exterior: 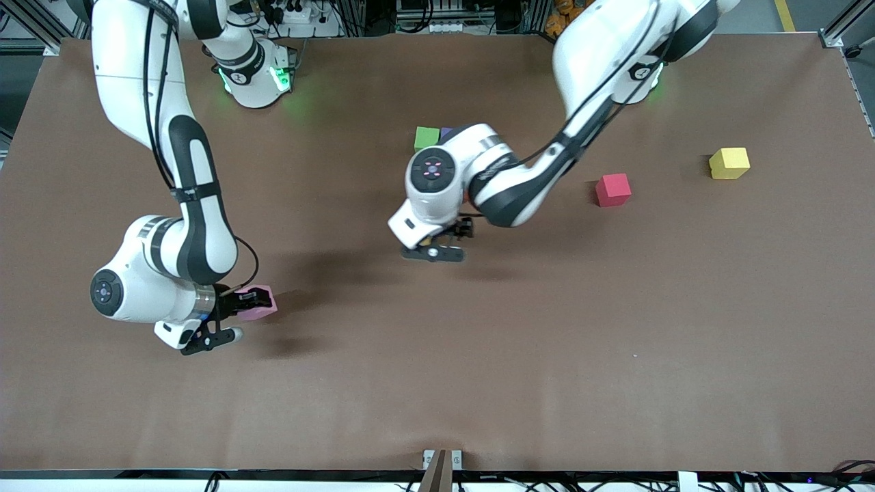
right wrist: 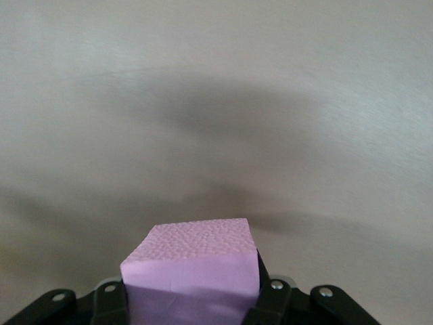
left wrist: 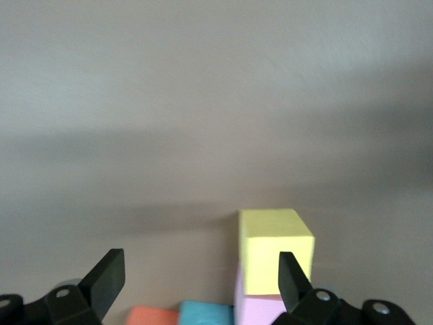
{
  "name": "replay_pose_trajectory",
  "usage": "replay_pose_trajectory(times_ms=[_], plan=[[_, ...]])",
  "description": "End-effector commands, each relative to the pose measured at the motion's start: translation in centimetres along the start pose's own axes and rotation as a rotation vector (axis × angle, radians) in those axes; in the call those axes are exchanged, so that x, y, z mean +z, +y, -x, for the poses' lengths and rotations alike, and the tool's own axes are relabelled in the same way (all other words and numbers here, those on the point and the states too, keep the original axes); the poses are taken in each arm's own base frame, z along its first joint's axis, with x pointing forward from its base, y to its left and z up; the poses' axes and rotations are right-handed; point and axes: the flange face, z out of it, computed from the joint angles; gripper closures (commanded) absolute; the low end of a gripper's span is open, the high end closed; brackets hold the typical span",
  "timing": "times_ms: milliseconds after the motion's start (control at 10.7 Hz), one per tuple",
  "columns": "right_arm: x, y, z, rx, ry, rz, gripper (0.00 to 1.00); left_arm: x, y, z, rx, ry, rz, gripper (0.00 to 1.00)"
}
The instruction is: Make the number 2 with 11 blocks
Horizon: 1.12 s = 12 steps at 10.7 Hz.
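Front view: the right tool point(exterior: 240, 305) grips a pink block point(exterior: 258, 304) over the surface point(exterior: 437, 383) toward the right arm's end. The left tool point(exterior: 448, 240) hangs mid-surface, near a green block point(exterior: 426, 137). A red block point(exterior: 612, 189) and yellow block point(exterior: 729, 163) lie toward the left arm's end.

Left wrist view: the fingers point(left wrist: 293, 277) stand apart, empty, above a yellow cube point(left wrist: 274, 247), a pink cube point(left wrist: 257, 308), a light blue cube point(left wrist: 206, 313) and an orange cube point(left wrist: 152, 316).

Right wrist view: the pink block point(right wrist: 193, 274) sits clamped.

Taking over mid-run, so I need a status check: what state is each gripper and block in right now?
Right gripper: shut on pink block.
Left gripper: open, over the placed blocks.
Yellow block by left gripper: placed, beside another pink one.
Red block: loose on table.
Far yellow block: loose.
Green block: placed.
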Motion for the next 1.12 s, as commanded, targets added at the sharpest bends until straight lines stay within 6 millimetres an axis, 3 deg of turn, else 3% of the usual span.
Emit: replay_pose_trajectory(times_ms=[0,187,561,748,1029], plan=[[-0.4,-6.0,-0.1,-0.038,0.008,-0.01,0.7,-5.2,-4.9,-0.8,-0.076,-0.018,-0.036,0.0],[1.1,-14.0,-0.6,-0.14,-0.003,0.006,0.7,-8.7,-8.7,-1.4,-0.125,-0.012,-0.072,0.0],[3.7,-26.9,-0.1,-0.334,0.03,0.029,0.71,-14.8,-17.7,-4.3,-0.235,0.042,-0.06,0.0],[4.3,-31.3,0.1,-0.411,0.039,0.031,0.71,-15.9,-22.7,-4.3,-0.19,0.027,-0.1,0.0],[5.7,-36.4,0.3,-0.647,0.061,0.05,0.71,-16.3,-28.1,-3.3,-0.191,0.015,-0.146,0.0]])
